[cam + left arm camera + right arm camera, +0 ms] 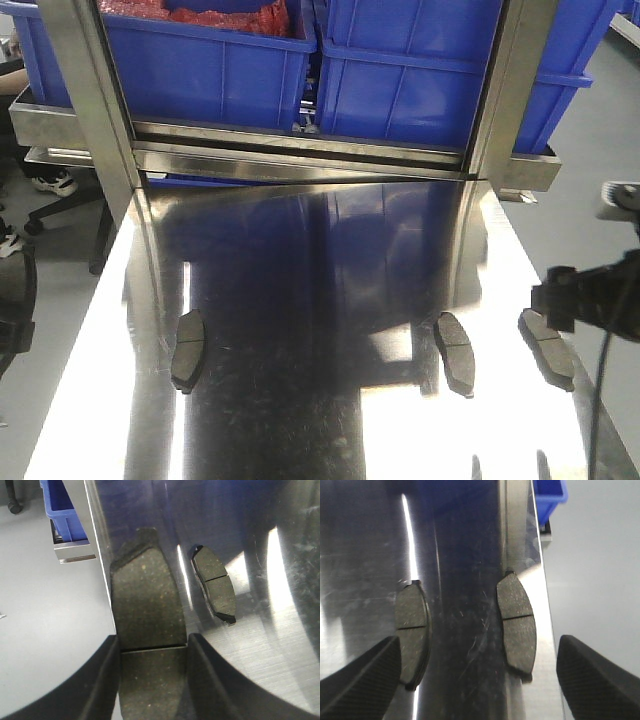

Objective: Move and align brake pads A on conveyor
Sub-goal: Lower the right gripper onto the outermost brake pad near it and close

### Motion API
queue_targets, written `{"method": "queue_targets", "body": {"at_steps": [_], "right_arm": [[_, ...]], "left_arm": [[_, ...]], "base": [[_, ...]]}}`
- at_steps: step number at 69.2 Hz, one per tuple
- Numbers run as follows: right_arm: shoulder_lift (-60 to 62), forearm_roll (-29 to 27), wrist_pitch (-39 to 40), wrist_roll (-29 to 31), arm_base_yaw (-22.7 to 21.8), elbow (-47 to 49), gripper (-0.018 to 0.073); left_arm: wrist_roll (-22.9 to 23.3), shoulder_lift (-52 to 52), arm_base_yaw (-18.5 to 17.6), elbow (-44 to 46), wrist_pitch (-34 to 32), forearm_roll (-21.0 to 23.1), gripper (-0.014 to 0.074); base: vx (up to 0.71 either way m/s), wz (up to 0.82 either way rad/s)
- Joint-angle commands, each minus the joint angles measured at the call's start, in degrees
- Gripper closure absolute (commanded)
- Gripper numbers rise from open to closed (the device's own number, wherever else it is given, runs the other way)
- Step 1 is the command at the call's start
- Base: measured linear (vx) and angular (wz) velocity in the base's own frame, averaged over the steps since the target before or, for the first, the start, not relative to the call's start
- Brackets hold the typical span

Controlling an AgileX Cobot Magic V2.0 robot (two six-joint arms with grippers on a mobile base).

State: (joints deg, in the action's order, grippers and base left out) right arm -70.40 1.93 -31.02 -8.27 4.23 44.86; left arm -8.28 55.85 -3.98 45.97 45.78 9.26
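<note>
Three grey brake pads lie on a shiny steel tabletop [300, 300]: one at the left [188, 350], one right of centre [455, 350] and one at the right edge [548, 347]. My left gripper [152, 680] is shut on another brake pad [147, 605], held over the table's left edge, with the left pad [214, 584] lying just to its right. My right gripper [480, 680] is open above the two right-hand pads, one [412, 635] by its left finger and one [516, 627] between the jaws near the table's edge. This gripper shows as a dark block [560, 300]. The conveyor is this tabletop.
Blue plastic bins [400, 80] stand on a steel rack [300, 150] behind the table, with two steel uprights [95, 100] at its back corners. Grey floor lies past both table sides. Chair legs [60, 205] show at the far left.
</note>
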Motion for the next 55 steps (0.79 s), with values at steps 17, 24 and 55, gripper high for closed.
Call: {"method": "queue_targets", "body": {"at_steps": [17,24,55], "right_arm": [[-17.2,4.5,-9.1,-2.2,-0.4,16.8,-0.0035],[-21.5,6.7,-12.1,-3.5,-0.6,19.8,-0.0035],[-29.5,5.1,-13.2,-0.4,-3.7,21.1,-0.0011]], "left_arm": [[0.0,-0.8,-0.2,1.5,-4.2,0.7,0.0433],[0.0,-0.8,-0.2,1.5,-4.2,0.7,0.0433],[0.0,-0.8,-0.2,1.5,-4.2,0.7,0.0433]], "base": [[0.00,0.00],[0.00,0.00],[0.00,0.00]]}}
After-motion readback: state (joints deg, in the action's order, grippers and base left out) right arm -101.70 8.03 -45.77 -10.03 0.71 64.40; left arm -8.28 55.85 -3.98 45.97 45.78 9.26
